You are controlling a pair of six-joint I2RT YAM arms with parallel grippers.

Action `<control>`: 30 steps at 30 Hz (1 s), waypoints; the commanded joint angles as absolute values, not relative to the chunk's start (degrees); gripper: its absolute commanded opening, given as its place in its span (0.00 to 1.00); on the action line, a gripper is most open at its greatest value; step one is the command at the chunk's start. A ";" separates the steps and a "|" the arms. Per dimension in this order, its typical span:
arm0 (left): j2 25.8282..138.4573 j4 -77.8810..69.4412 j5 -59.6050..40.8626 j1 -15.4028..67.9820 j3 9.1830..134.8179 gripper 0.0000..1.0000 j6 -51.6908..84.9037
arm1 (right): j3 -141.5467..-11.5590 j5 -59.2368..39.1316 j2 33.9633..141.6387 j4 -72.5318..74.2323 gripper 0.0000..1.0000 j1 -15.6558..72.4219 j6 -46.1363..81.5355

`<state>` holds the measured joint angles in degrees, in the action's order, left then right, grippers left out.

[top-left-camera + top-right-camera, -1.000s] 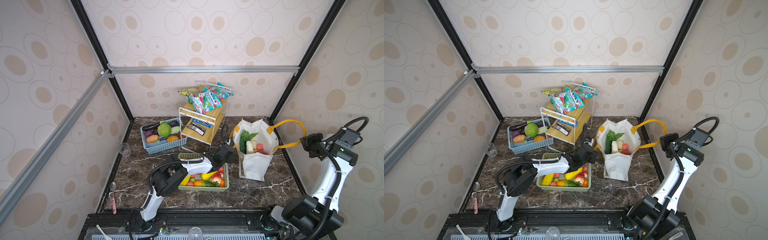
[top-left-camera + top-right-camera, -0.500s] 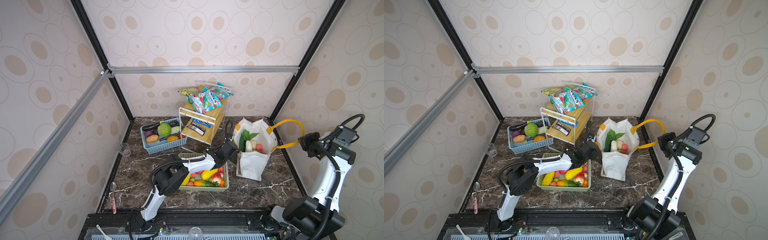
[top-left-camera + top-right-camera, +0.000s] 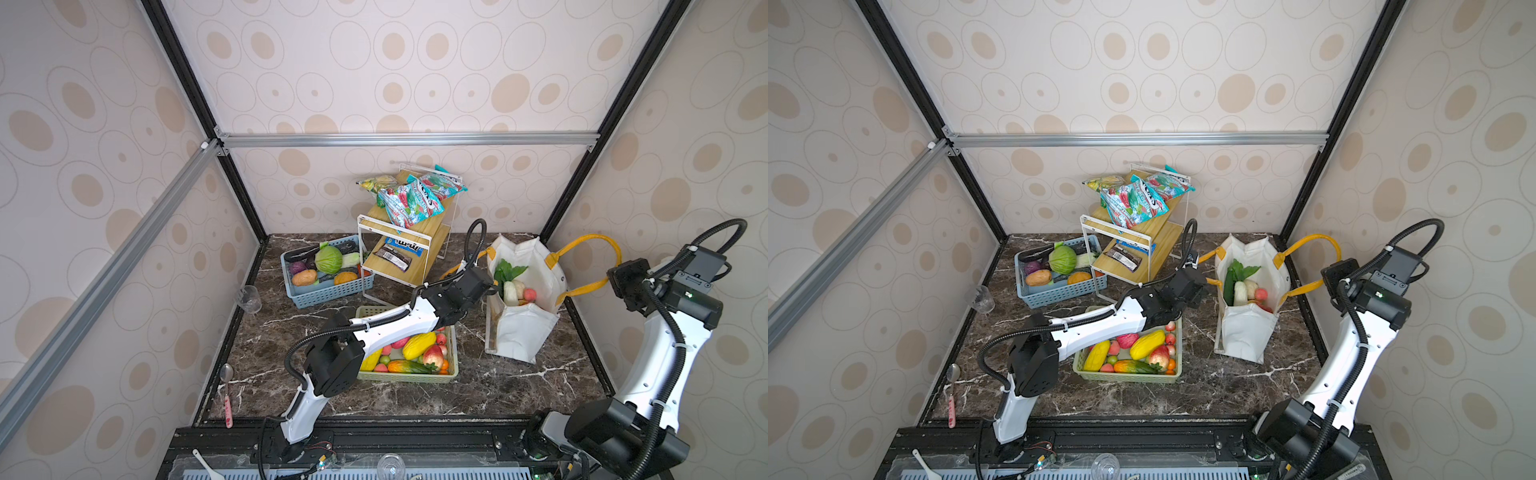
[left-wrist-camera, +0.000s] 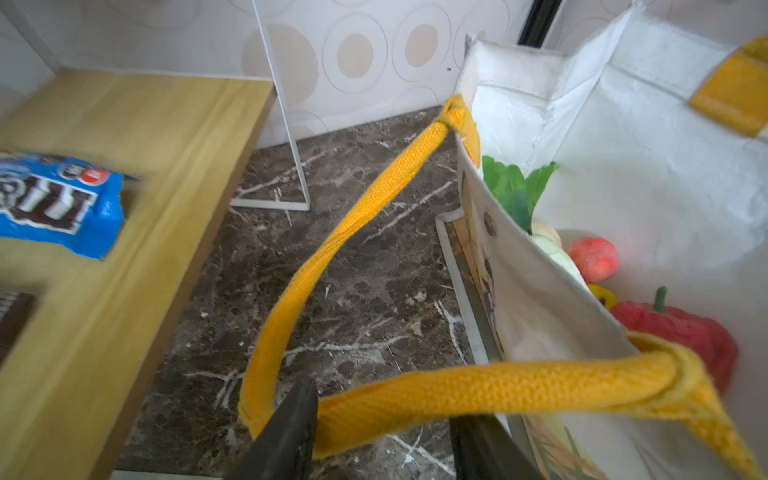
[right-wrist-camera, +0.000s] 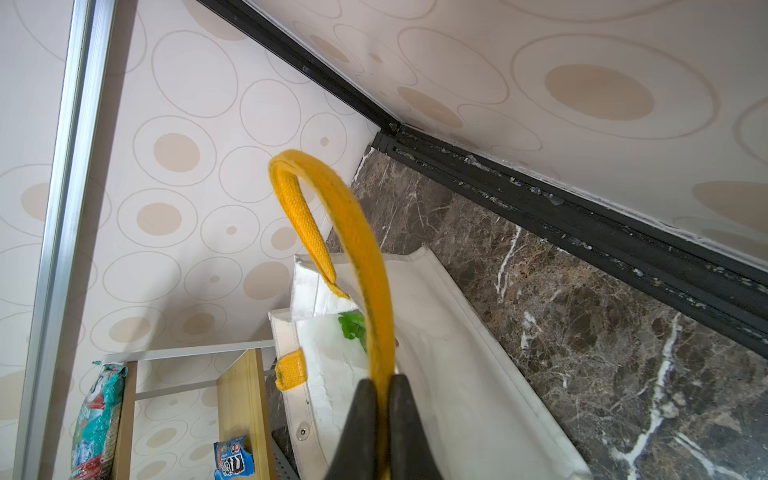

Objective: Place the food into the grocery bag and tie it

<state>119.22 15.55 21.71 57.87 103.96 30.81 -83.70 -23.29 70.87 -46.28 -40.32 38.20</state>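
Right gripper (image 5: pixel 380 386) is clamping the right strap (image 5: pixel 361 249) beside the bag (image 3: pixel 519 332); left gripper (image 4: pixel 382 411), jaws parted, is straddling the left strap (image 4: pixel 370 203) opposite; food (image 3: pixel 513 286) is sitting inside; a hard tug is risking tipping it

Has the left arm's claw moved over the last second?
Yes. The left gripper has mainly risen, staying beside the grocery bag.
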 commanded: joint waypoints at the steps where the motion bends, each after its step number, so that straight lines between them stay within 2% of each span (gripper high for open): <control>1: 116.25 16.69 7.46 55.32 99.25 0.55 39.97 | -83.77 -23.62 70.30 -45.51 0.08 -40.66 38.13; 6: 111.70 7.98 -4.76 52.60 89.53 0.62 48.36 | -83.01 -24.26 70.58 -44.69 0.08 -40.78 38.64; 10: 111.14 1.67 -13.32 51.78 85.54 0.63 53.87 | -82.49 -24.77 70.53 -44.08 0.08 -40.76 38.98; 15: 109.91 -15.22 -23.04 51.76 78.24 0.62 73.89 | -82.44 -24.42 70.49 -44.68 0.08 -40.78 38.06; 20: 108.79 -23.12 -21.56 52.68 74.33 0.63 94.54 | -82.34 -24.61 70.44 -44.73 0.08 -40.75 38.06; 30: 104.87 -29.73 -9.67 54.66 65.61 0.66 114.82 | -82.13 -25.58 70.69 -44.74 0.08 -40.69 38.24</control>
